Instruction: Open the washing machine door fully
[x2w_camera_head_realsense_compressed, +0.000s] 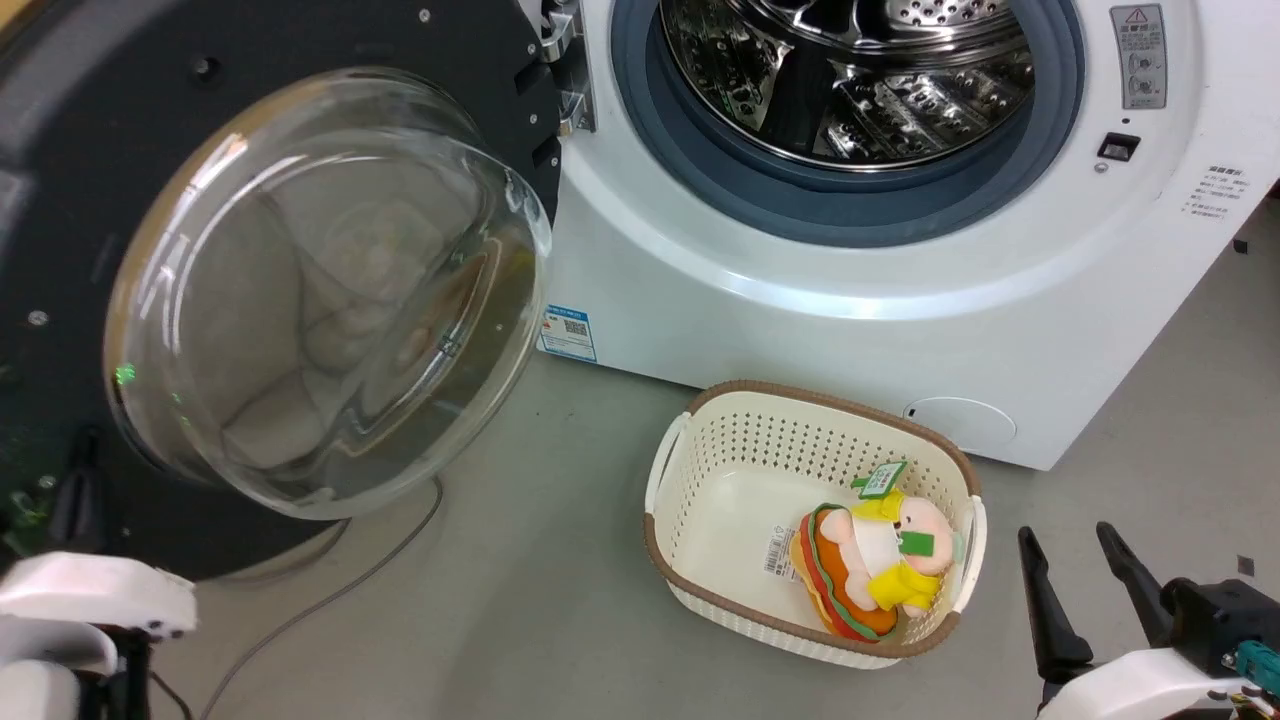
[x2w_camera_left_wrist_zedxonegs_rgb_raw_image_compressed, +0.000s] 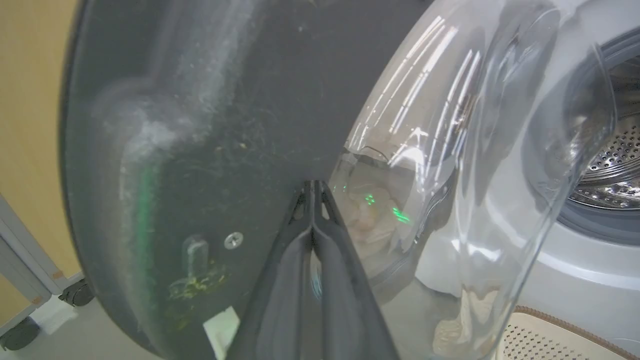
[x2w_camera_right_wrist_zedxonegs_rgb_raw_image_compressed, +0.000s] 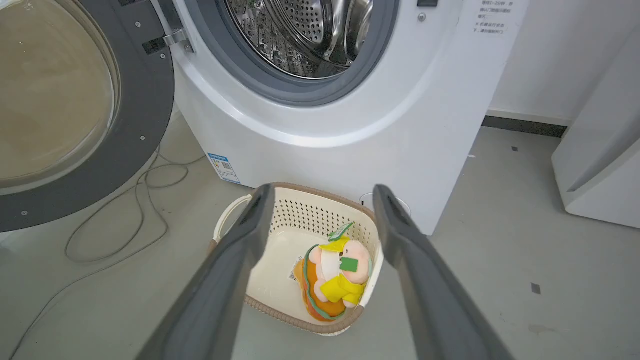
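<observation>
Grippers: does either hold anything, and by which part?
Nothing is held. The left gripper is shut, tips at the black face of the washing machine door; the right gripper is open, empty.

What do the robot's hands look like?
Both are two long, dark grey fingers tapering to thin tips. The right gripper joins a black block with a white shell and a small teal part. The left gripper has a white casing too.
</observation>
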